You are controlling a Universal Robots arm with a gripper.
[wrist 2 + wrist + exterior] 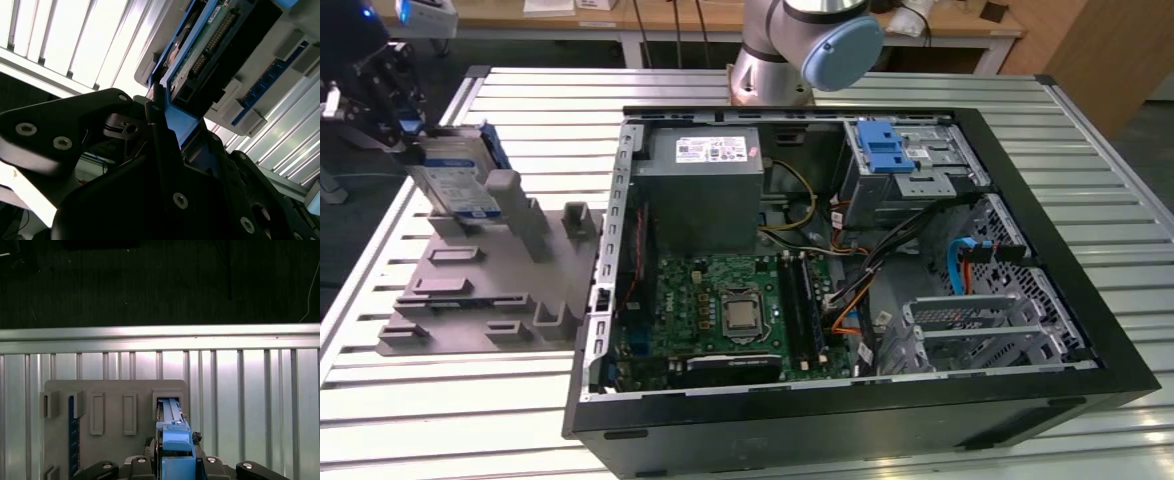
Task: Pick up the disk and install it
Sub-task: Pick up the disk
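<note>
**A:** Exterior view first. Where's the disk?

**B:** I see the disk [456, 185] standing on edge on the grey fixture [480, 290], at the fixture's far end, on the exterior view's left. It's well apart from the open PC case [854, 425]. Both sit on the slatted metal counter [1121, 180].

**A:** And the claw?

**B:** My claw [411, 130] is at the disk's upper end, dark, and the grip is hard to read from here. The arm [801, 40] rises at the far side, behind the case.

**A:** Inside the case?

**B:** There's a grey power supply [707, 185] at the far left, with the motherboard [720, 310] nearer than it. A blue latch piece [885, 148] sits on the drive cage, far right.

**A:** Second wrist view?

**B:** The claw [172, 117] is drawn in narrow on the disk's blue rail. One black finger [157, 125] lies flat against it. The disk [200, 50] shows its green board and connector beyond. The fixture [280, 55] is just beside it, with counter [75, 40] slats behind.

**A:** First wrist view?

**B:** The disk [175, 440] is edge-on, with its blue rail between the claw [176, 460] sides, both touching it. I read that as gripped. Its far end is at a slot in the fixture [112, 390]. I can't tell whether it is seated there or lifted clear. The counter [250, 390] runs beyond.
</note>
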